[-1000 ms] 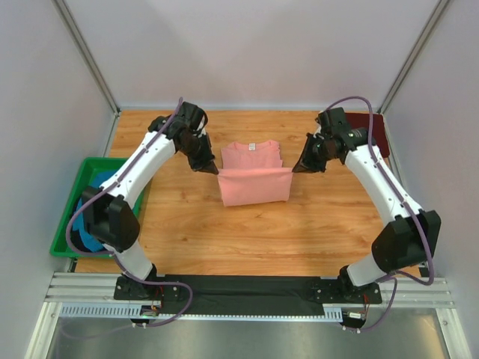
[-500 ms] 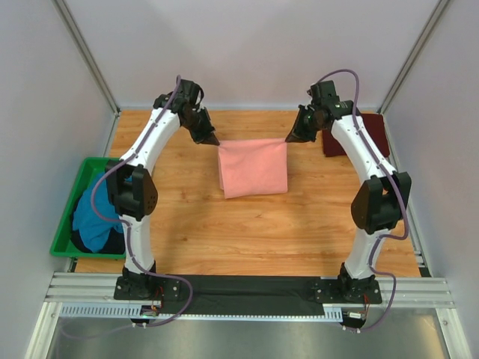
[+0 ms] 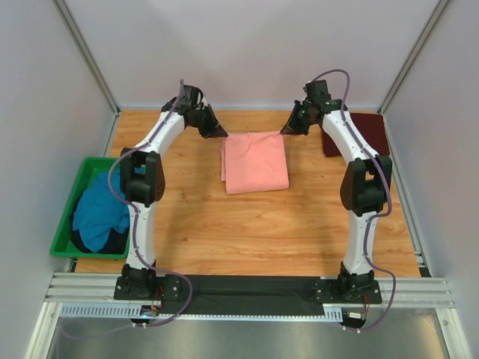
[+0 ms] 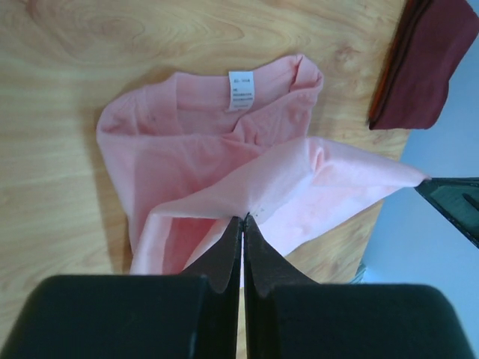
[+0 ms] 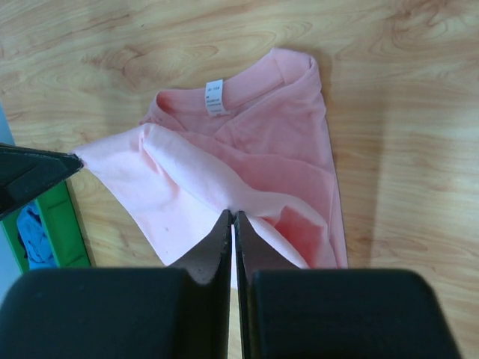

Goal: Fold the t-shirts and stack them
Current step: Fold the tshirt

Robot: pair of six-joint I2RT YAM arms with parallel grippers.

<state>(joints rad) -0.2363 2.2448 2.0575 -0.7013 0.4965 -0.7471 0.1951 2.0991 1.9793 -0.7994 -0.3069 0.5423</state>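
Note:
The salmon-pink t-shirt (image 3: pixel 255 161) lies folded in the middle of the table toward the back. Its white neck label shows in the left wrist view (image 4: pixel 240 90) and in the right wrist view (image 5: pixel 215 97). My left gripper (image 3: pixel 221 134) is shut on its far left corner (image 4: pixel 247 217). My right gripper (image 3: pixel 286 131) is shut on its far right corner (image 5: pixel 233 212). Both hold the upper layer stretched over the lower one. The dark maroon t-shirt (image 3: pixel 355 134) lies folded at the back right. The teal-blue t-shirt (image 3: pixel 101 212) is crumpled in the bin.
The green plastic bin (image 3: pixel 66 219) stands at the table's left edge. Grey walls close in the back and both sides. A metal rail (image 3: pixel 247 289) with the arm bases runs along the near edge.
Both grippers have carried the pink shirt's near edge up and back over the shirt to its far edge, folding it in half. The arms now reach far back.

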